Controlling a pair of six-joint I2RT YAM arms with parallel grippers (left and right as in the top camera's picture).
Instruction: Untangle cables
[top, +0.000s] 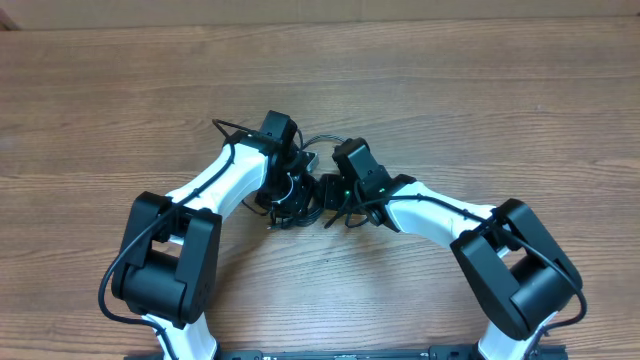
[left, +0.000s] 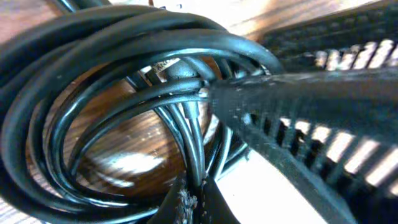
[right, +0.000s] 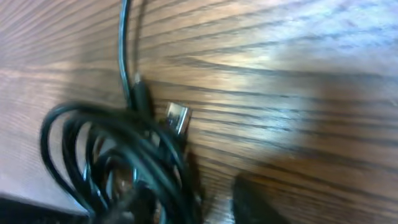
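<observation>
The cables (top: 297, 203) are a tangled coil of thin black cords in the middle of the table, between my two grippers. In the left wrist view the coil (left: 93, 124) fills the frame, and my left gripper (left: 194, 205) is shut on a few strands of it. In the right wrist view the coil (right: 106, 155) lies at the lower left, with a silvery plug (right: 177, 118) beside it. My right gripper (right: 193, 202) is open, with strands of the coil between its fingers. From overhead, my left gripper (top: 288, 185) and right gripper (top: 326, 192) nearly touch over the bundle.
The wooden table (top: 480, 100) extends all around. A thin loop of cable (top: 322, 138) sticks out behind the grippers. One strand (right: 124, 43) runs away across the wood. The right gripper's ribbed black body (left: 323, 106) is close in the left wrist view.
</observation>
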